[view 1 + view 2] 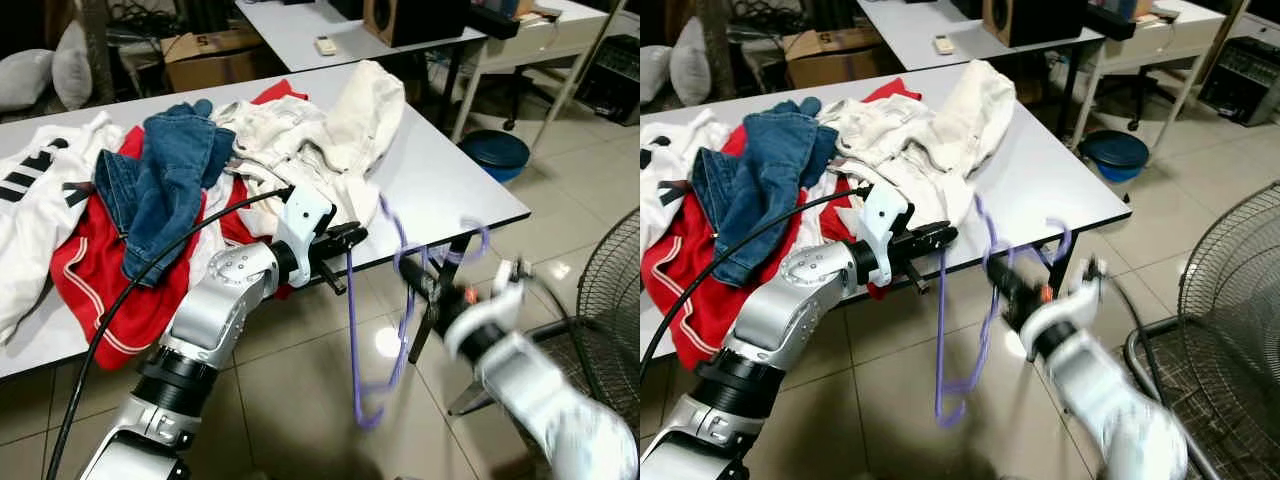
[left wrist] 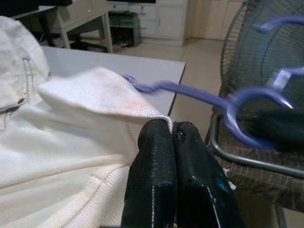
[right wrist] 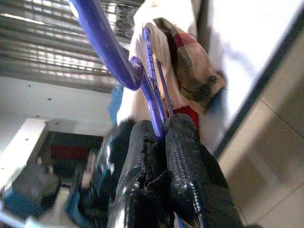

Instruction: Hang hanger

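Off the table's (image 1: pixel 440 170) front edge, my right gripper (image 1: pixel 420 283) pinches the purple hanger (image 1: pixel 380 330); left gripper (image 1: pixel 345 240) fingers pressed together, touching white hoodie (image 1: pixel 330 130) w/ clothes pile behind.

You've got a purple plastic hanger (image 1: pixel 400 300) hanging off the table edge in midair, motion-blurred, hook end up, body dangling toward the floor. It looks thin and possibly doubled; can't tell if it's one or two.

One purple hanger (image 1: pixel 372 330), two claws (image 1: pixel 345 240) (image 1: pixel 425 285), one fan (image 1: pixel 610 300).
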`<state>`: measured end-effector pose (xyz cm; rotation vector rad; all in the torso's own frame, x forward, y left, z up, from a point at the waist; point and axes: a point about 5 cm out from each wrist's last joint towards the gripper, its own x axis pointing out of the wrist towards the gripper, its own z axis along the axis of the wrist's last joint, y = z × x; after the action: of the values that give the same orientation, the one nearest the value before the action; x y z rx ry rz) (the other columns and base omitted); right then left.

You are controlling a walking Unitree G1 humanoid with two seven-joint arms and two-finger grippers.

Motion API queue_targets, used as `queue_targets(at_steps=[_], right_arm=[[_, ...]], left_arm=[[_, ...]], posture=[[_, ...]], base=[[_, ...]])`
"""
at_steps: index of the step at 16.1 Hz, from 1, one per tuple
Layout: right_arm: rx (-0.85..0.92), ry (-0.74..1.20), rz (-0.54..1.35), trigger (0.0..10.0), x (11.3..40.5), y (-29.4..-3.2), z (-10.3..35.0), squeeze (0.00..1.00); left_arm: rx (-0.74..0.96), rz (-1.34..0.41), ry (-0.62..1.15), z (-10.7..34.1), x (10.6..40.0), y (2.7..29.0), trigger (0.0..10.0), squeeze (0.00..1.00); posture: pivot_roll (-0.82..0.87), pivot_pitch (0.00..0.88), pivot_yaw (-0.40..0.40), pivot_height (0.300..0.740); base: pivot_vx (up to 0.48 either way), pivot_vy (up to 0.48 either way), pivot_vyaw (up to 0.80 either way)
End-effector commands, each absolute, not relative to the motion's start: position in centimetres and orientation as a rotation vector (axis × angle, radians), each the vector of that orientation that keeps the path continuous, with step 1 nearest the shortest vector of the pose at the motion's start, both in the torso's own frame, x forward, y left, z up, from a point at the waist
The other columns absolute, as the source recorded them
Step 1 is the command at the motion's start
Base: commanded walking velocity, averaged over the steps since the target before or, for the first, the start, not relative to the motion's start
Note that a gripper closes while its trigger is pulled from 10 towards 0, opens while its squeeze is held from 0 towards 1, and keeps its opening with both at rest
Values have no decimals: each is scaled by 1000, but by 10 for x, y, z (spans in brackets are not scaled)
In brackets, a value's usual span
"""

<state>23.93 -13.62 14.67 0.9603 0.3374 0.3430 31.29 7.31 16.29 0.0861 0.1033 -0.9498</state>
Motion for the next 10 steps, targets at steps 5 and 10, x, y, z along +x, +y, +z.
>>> queue_targets(at_steps=[5,10], right_arm=[[697,201,412,10000,302,-146,198,0],[674,131,396,10000,296,-157,201,0]], left_arm=[[-98,-801,-142,235,336,129,0,0],[-285,-829,-270,271,334,133,0,0]], posture=[[-159,0,-3,740],[-155,0,3,740]], base=[[0,0,0],[0,0,0]])
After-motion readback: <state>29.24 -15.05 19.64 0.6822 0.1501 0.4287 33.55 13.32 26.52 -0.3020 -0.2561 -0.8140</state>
